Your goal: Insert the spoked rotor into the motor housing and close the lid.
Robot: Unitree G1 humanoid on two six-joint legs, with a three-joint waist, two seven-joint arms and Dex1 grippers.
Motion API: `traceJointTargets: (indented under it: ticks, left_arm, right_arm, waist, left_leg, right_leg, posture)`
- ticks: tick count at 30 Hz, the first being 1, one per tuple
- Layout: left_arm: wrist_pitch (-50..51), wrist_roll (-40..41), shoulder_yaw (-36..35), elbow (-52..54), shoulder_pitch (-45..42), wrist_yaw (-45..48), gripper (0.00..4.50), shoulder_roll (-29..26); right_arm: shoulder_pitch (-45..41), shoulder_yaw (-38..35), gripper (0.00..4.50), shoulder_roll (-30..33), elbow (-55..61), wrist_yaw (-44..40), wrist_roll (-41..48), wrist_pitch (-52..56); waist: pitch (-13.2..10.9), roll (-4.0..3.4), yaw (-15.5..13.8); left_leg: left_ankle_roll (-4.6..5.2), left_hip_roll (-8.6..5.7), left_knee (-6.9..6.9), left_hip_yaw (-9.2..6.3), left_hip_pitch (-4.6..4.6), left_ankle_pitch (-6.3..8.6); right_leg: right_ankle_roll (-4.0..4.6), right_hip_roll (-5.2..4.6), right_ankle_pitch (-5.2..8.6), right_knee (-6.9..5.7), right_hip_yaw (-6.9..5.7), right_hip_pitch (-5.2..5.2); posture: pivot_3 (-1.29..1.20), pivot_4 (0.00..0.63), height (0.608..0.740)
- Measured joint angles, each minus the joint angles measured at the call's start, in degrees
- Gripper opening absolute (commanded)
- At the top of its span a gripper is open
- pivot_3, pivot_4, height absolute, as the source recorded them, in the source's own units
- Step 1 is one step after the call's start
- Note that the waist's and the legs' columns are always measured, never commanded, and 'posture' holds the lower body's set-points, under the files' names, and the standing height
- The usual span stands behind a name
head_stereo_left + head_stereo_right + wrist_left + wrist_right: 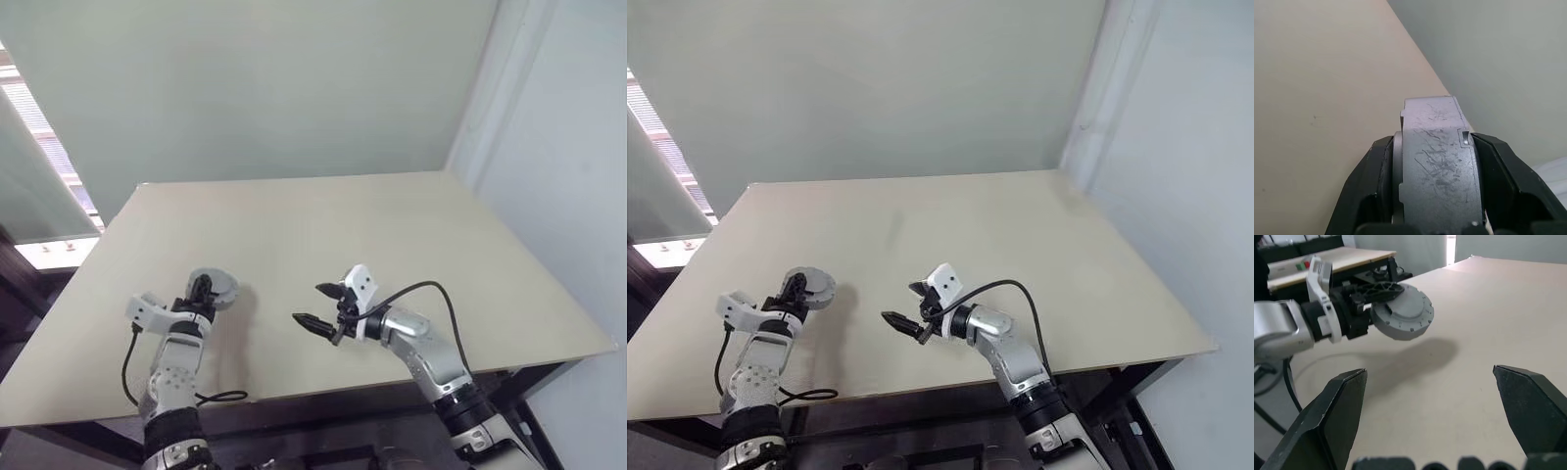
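A round grey metal disc with a scratched, notched rim (1403, 316) sits clamped between the black fingers of the left gripper (203, 290), raised above the pale beige tabletop (392, 235) (its shadow falls just beneath). The right gripper (324, 305) hangs near it, apart, jaws spread wide and empty, with bare tabletop between them.
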State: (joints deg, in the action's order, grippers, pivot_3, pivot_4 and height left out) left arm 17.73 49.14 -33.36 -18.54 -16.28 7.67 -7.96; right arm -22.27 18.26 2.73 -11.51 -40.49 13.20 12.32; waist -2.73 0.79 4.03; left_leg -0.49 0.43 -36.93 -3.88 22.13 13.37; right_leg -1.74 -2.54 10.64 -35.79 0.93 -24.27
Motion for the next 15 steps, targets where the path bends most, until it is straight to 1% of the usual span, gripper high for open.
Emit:
traceJointTargets:
  ticks: [8, 10, 11, 12, 15]
  left_arm:
    - [-0.48, -4.58, 0.46, -4.52, -0.17, -0.13, 2.02, -0.64]
    - [-0.51, -5.84, 0.72, -4.78, -0.17, -0.16, 2.75, -0.77]
    - [-0.76, -6.45, 0.93, -4.78, -0.18, -0.2, 2.98, -0.87]
    - [-0.94, -7.02, 1.09, -4.78, -0.2, -0.52, 3.31, -1.06]
    - [-1.2, -9.11, 1.13, -4.77, -0.09, -2.49, 4.43, -1.31]
  right_arm:
    - [0.0, -0.02, 4.5, -0.03, -0.5, -0.47, -1.45, -0.38]
    - [0.0, -0.02, 4.5, -0.04, -0.51, -0.46, -1.54, -0.38]
    - [0.0, -0.02, 4.5, -0.05, -0.52, -0.44, -1.61, -0.38]
    - [0.0, -0.02, 4.5, -0.06, -0.53, -0.42, -1.7, -0.38]
    - [0.0, -0.08, 4.5, -0.04, -0.84, -0.31, -2.12, -0.38]
  waist:
    - [0.0, 0.02, -0.01]
    - [0.01, 0.03, -0.02]
    - [0.01, 0.03, -0.01]
    - [0.01, 0.03, 0.0]
    - [0.01, 0.03, -0.01]
  left_leg:
    - [0.0, 0.0, 0.01, -0.01, 0.0, 0.0]
    - [0.0, 0.0, 0.0, -0.01, 0.0, 0.0]
    - [0.0, 0.0, 0.0, -0.01, -0.01, 0.0]
    - [0.0, 0.0, 0.0, 0.0, -0.04, 0.0]
    - [0.0, 0.01, 0.0, 0.0, -0.14, 0.0]
  right_leg:
    - [-0.01, 0.0, -0.02, -0.02, 0.0, 0.0]
    - [-0.01, 0.0, -0.03, -0.02, 0.0, 0.01]
    - [-0.01, 0.0, -0.03, -0.02, 0.0, 0.02]
    - [-0.01, 0.0, -0.03, -0.03, 0.0, 0.04]
    - [-0.01, 0.0, -0.03, -0.04, 0.0, 0.11]
  posture:
    - [0.0, 0.0, 0.74]
    - [0.0, 0.0, 0.74]
    - [0.0, 0.0, 0.74]
    - [0.0, 0.0, 0.74]
    - [0.0, 0.0, 0.74]
